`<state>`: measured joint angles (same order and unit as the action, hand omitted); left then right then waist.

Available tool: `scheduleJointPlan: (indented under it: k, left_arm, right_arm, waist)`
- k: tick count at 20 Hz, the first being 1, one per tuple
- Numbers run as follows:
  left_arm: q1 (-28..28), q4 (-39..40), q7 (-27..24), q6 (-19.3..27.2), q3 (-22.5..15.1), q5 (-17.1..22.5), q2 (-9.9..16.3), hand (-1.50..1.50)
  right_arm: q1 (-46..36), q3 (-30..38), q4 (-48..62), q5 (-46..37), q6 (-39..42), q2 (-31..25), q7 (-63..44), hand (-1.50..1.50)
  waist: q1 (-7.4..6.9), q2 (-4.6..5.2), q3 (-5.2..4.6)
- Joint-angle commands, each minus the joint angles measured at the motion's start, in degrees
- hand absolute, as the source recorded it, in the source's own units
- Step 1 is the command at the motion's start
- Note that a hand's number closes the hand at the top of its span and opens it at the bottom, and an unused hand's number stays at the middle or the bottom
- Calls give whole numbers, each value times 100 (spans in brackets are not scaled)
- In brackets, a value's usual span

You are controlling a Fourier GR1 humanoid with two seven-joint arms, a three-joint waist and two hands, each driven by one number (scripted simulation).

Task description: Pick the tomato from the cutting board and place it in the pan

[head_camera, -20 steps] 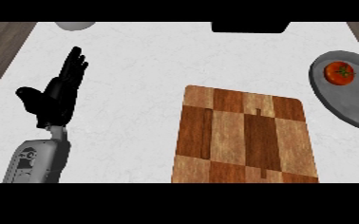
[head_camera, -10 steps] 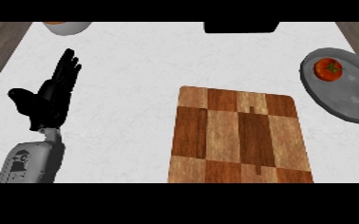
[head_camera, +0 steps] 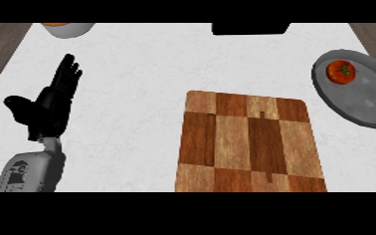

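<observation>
The round red tomato (head_camera: 340, 71) already sits in the grey metal pan (head_camera: 352, 104) at the counter's right edge, and the wooden checkered cutting board (head_camera: 249, 142) is bare. The black left hand (head_camera: 48, 107) rests open near the left edge with fingers straight; the right hand isn't showing. Looks like the placing step is done, so nothing's really left to do.

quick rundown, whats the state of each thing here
tomato: in the pan, held by no hand
pan: at the counter's right edge, holds the tomato
cutting board: bare
left hand: open, fingers straight, resting over the counter at left
bowl: far left, partly cut off

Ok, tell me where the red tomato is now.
In the head view, the red tomato sits in the grey pan at the right edge, beyond the wooden cutting board.
</observation>
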<state>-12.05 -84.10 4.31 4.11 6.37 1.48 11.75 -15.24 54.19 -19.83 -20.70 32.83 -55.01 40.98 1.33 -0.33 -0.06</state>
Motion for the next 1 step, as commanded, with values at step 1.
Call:
scheduleJointPlan:
  k: [1]
  left_arm:
    - [-269, 199, 96, 55, -23, -78, -15, 0]
  right_arm:
    - [493, -111, -407, 191, 921, 123, 762, -150]
  waist:
    - [20, 7, -4]
